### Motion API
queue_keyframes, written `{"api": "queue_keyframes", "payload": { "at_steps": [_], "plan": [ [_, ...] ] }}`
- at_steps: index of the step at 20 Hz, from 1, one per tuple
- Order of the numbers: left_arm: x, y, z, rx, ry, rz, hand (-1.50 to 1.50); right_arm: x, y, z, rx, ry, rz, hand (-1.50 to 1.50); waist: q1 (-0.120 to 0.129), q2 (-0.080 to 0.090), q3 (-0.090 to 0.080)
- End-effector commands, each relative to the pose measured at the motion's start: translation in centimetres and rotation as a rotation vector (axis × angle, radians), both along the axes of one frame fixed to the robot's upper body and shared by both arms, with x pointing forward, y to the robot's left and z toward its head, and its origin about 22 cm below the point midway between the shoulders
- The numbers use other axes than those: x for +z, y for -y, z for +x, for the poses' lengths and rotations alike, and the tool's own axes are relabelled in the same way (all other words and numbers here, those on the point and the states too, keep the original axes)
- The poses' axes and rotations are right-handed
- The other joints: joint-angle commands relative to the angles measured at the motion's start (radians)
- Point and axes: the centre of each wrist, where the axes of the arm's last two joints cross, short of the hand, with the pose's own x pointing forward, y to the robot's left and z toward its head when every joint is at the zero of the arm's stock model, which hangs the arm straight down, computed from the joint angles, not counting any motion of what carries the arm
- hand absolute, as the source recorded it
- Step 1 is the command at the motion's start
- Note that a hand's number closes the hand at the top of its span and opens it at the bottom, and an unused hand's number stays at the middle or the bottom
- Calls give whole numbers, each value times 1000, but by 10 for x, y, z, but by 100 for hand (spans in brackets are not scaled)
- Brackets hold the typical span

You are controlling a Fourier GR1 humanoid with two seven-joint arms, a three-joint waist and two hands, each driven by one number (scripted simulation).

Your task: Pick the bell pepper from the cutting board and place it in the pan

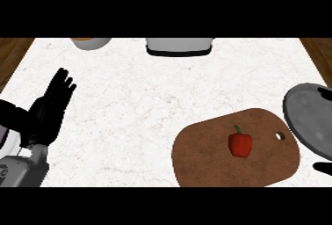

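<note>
Red bell pepper (240,144) lay mid cutting board (201,162), stem pointing away from the robot, near the pan (308,118) and much closer to the right hand (322,168), two slivers whose pose I could not tell, than to the straight-fingered, resting left hand (55,101).

The left hand (53,103) has its thumb cut off at the left edge, and its forearm (26,169) is cut off at the lower left corner. Beyond its fingertips, a pale vessel (91,42) with orange inside and a grey object (179,46) on a black base are cropped at the top, so neither can be identified. Well to the hand's right, the cutting board (214,162) loses its near edge and the pan (311,123) its right side. Only two black slivers of the right hand (322,168) show, one over the pan and one below it.
</note>
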Motion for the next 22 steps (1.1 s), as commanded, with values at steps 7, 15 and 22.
{"api": "queue_keyframes", "payload": {
  "at_steps": [7,15,22],
  "plan": [
    [-4,13,0,-31,8,2,0,35,-63,36,11,-156,-391,-150,34,6,0],
    [4,6,0,-20,5,0,0,16,-89,32,118,-498,-674,-150,26,1,0],
    [-19,10,4,-15,3,-8,0,11,-133,28,151,-475,-773,-150,9,2,0]
  ]
}}
